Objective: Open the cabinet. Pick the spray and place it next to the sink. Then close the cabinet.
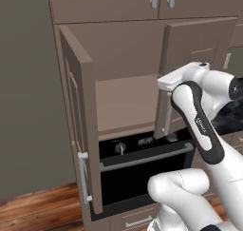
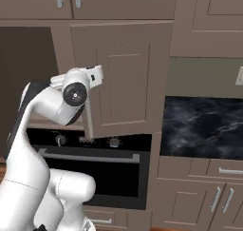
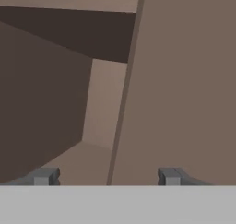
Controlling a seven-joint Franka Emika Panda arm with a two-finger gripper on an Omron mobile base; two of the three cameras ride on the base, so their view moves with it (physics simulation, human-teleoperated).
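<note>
With both doors of the cabinet [image 1: 126, 101] swung out and the spray nowhere to be seen on its bare shelf, the gripper [image 3: 106, 177], fingers [image 3: 44, 176] wide and empty astride the right door's [image 2: 126, 78] edge, should clear that edge before reaching in, the forearm sloping steeply down from the wrist.

Soft, even light, rendered flat and slightly blurry.

Nothing throws a hard shadow; the open cabinet [image 1: 126, 101] dims toward its back wall and ceiling, darkest at the upper left in the hand view. The arm's white shells carry mild highlights, the black oven [image 1: 142, 170] front a faint sheen. Edges look soft and pixelated, with no visible bending at the borders.
</note>
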